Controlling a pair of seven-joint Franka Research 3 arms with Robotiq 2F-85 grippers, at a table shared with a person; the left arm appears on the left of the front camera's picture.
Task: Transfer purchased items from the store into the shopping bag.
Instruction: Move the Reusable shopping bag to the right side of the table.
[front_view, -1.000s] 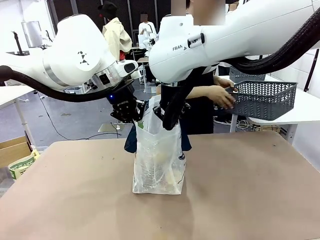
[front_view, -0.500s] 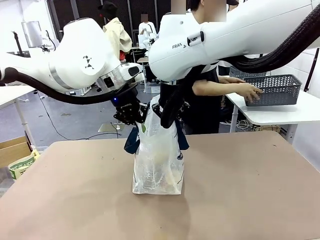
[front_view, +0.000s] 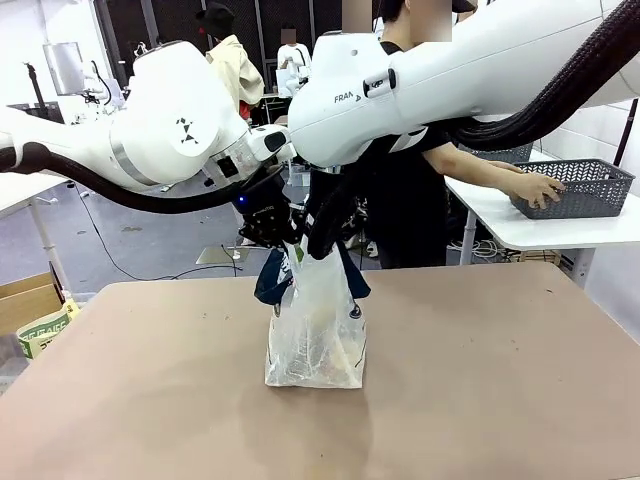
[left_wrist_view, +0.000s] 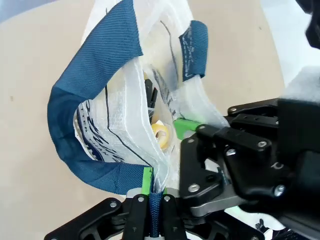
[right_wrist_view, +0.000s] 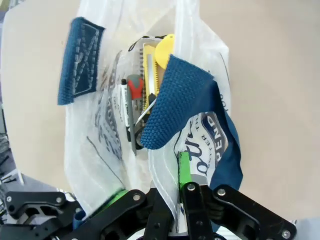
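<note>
The translucent white shopping bag (front_view: 315, 335) stands upright mid-table, its navy handles (front_view: 272, 280) hanging loose. My left gripper (front_view: 276, 232) is shut on the bag's rim at its left side, the film and strap pinched between the green pads (left_wrist_view: 147, 181). From the other side, my right gripper (front_view: 322, 238) is shut on the opposite rim (right_wrist_view: 176, 187). Inside the bag lie purchased items: a yellow pack (right_wrist_view: 159, 52) and a dark one with red (right_wrist_view: 133, 92). The dark grey lattice basket (front_view: 582, 188) rests on a white side table at the right, under a person's hand (front_view: 541, 188).
The person stands behind the bag, reaching right toward the side table (front_view: 520, 228). A cardboard box (front_view: 35, 315) sits off the table's left edge. The brown tabletop (front_view: 500, 380) spreads bare around the bag.
The person carried the basket right and set it down on the side table. Both grippers shifted slightly closer together, narrowing the bag's mouth.
</note>
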